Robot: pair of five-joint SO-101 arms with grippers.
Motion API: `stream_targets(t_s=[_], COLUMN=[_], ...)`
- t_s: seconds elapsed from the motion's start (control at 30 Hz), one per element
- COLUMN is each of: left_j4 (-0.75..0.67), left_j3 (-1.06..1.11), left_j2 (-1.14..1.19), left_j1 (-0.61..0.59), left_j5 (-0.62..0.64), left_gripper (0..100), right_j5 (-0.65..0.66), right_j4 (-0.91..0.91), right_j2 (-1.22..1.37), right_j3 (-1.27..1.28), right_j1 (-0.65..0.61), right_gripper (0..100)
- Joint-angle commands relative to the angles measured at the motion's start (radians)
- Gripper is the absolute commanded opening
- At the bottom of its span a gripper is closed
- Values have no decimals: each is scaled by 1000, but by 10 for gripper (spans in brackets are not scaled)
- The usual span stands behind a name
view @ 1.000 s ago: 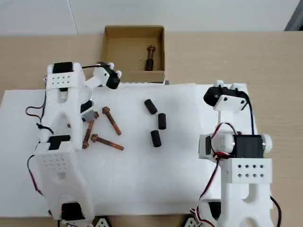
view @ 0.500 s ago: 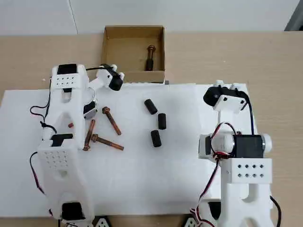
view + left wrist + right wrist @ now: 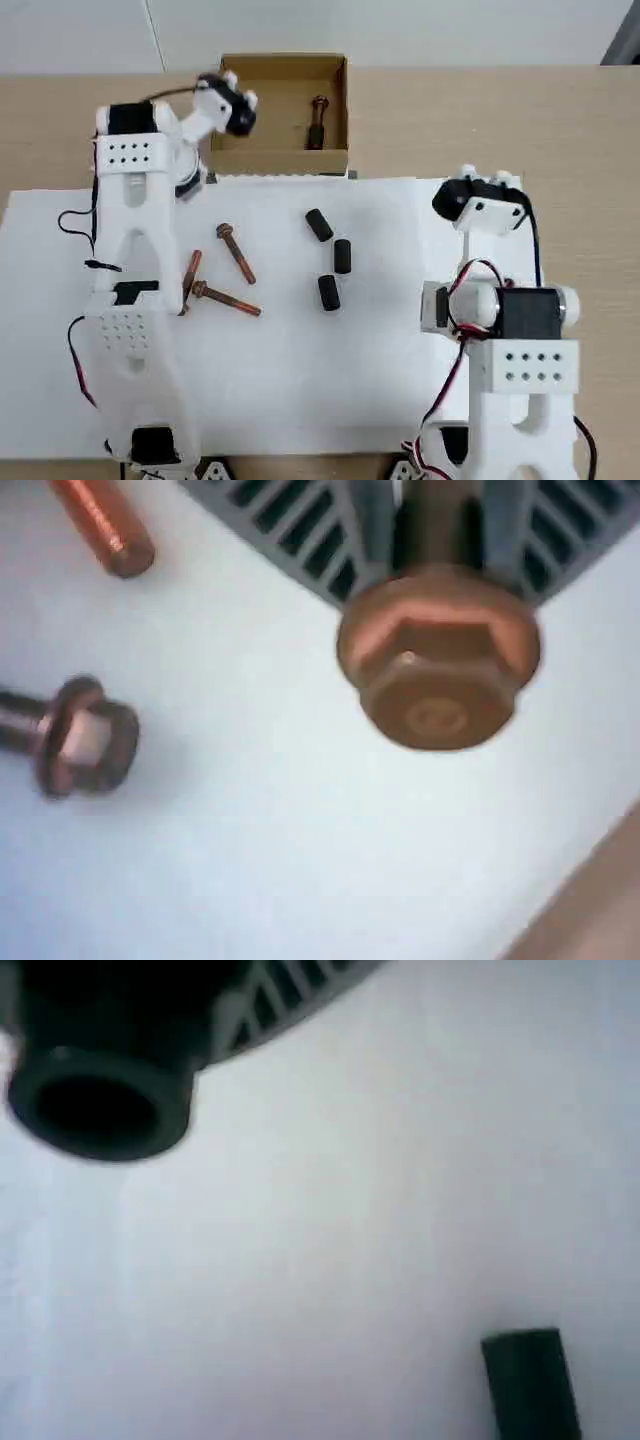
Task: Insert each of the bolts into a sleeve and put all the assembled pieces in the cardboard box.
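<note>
1. L gripper point(image 3: 437, 525) is pinching one bolt point(image 3: 438, 660) by the shank. Its fingers are pressing from both sides and the hex head is sticking out toward the wrist cam.
2. L arm point(image 3: 135, 200) is now standing raised, w/ its wrist end near the front-left corner of the cardboard box point(image 3: 232, 110). 1 s ago it was a little lower, above the bolts at the left side of the white mat point(image 3: 300, 380). So the held bolt is coming up off the mat.
3. Three loose bolts point(image 3: 236, 252) are lying on the mat just beside the L arm, in the same places as before. The 4th one, which was by the gripper, is no longer lying there, so I am taking it as the one being held.
4. One assembled piece point(image 3: 318, 122) is lying inside the box, at the right wall, unchanged.
5. Three spare sleeves point(image 3: 342, 256) are lying near the mat centre, close to each other, and are not moving.
6. R gripper point(image 3: 130, 1020) is clamping a black sleeve point(image 3: 95, 1110) w/ the open end facing its cam, over the mat. The R arm is hardly moving.
7. Meaning, as I judge it: the pick-up is succeeding and each arm is carrying one half. The next step is probably bringing bolt and sleeve together. Only 1 piece is in the box, so most of the task is remaining.
</note>
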Motion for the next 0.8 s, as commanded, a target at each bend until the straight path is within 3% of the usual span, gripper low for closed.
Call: stream_targets(t_s=[0.0, 0.2, 0.47, 0.77], left_j4=[20, 20, 14, -58], left_j3=[-58, 7, 321, 710], left_j2=[-172, -385, -732, -1023], left_j1=[52, 153, 247, 347], left_j5=[124, 204, 221, 591], left_gripper=[5, 5, 5, 5], right_j5=[11, 12, 51, 44], right_j4=[-4, 15, 2, -116], right_j2=[-24, -39, -269, -478], right_j3=[-87, -149, -117, 89], right_j1=[2, -4, -2, -1], right_gripper=[3, 4, 3, 2])
